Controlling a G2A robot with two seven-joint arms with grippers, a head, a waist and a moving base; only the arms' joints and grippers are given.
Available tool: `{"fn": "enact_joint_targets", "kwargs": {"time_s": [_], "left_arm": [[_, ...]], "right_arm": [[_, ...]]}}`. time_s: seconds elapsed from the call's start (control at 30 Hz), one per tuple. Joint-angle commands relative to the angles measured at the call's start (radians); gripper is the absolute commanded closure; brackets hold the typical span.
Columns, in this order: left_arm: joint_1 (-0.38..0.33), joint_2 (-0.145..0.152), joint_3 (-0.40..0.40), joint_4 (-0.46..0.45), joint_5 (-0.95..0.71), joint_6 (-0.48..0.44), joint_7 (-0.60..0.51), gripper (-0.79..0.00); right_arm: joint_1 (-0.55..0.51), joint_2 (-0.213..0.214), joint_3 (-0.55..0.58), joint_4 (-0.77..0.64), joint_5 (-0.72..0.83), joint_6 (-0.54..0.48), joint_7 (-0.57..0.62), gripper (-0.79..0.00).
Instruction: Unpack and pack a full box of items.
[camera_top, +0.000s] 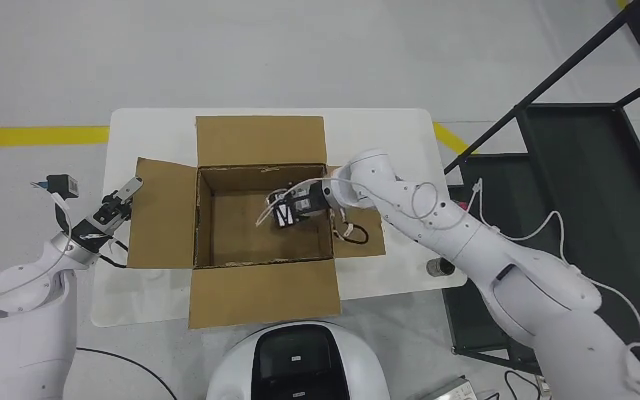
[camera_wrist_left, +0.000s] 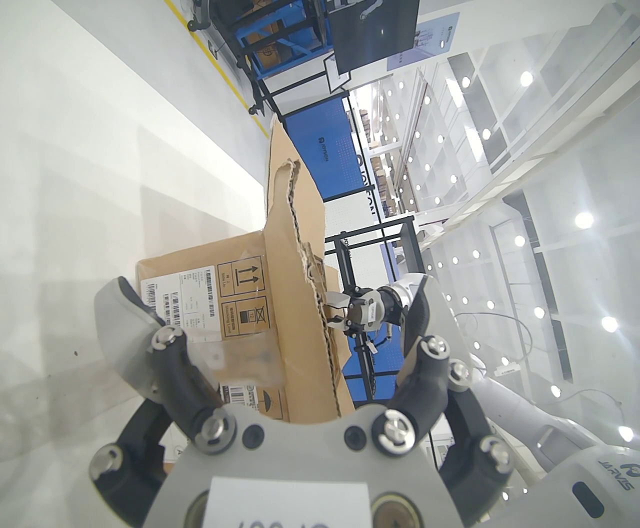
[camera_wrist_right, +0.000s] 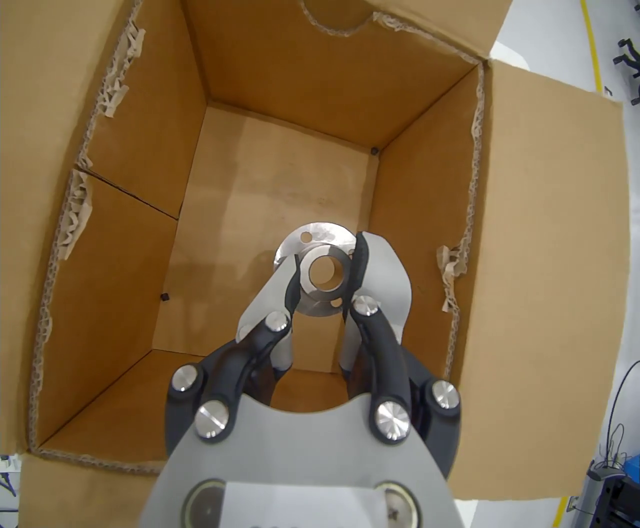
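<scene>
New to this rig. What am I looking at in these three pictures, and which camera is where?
It is a two-armed robot at a white table. The top view looks down from above its arms; the other two come from cameras on each wrist. On the table stands an open brown cardboard box, flaps spread out. The right pincer is down inside the box, shut on the hub of a round silver metal flange with bolt holes. Whether the flange rests on the box floor or is lifted, I cannot tell. The left pincer is open and empty, beside the box's left flap.
</scene>
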Motion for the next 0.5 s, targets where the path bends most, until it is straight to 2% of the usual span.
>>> {"fn": "enact_joint_targets", "kwargs": {"time_s": [0.0,0.03,0.07,0.1,0.23,0.27,0.3,0.47], "left_arm": [[0.000,0.000,0.000,0.000,0.000,0.000,0.000,-0.785],[0.000,0.000,0.000,0.000,0.000,0.000,0.000,-0.785],[0.000,0.000,0.000,0.000,0.000,0.000,0.000,-0.785],[0.000,0.000,0.000,0.000,0.000,0.000,0.000,-0.785],[0.000,0.000,0.000,0.000,0.000,0.000,0.000,-0.785],[0.000,0.000,0.000,0.000,0.000,0.000,0.000,-0.785],[0.000,0.000,0.000,0.000,0.000,0.000,0.000,-0.785],[0.000,0.000,0.000,0.000,0.000,0.000,0.000,-0.785]], "right_arm": [[0.006,-0.014,-0.009,0.021,0.000,0.002,-0.007,0.000],[0.008,-0.019,-0.013,0.030,-0.002,0.000,-0.010,-0.074],[0.010,-0.024,-0.016,0.037,-0.005,-0.001,-0.012,-0.437],[0.012,-0.028,-0.018,0.043,-0.008,-0.004,-0.014,-0.610],[0.017,-0.042,-0.021,0.067,-0.021,-0.006,-0.027,-0.671],[0.018,-0.044,-0.021,0.072,-0.025,-0.007,-0.029,-0.760],[0.020,-0.046,-0.020,0.077,-0.029,-0.008,-0.032,-0.785],[0.025,-0.038,0.010,0.059,-0.053,-0.021,-0.062,-0.785]]}}
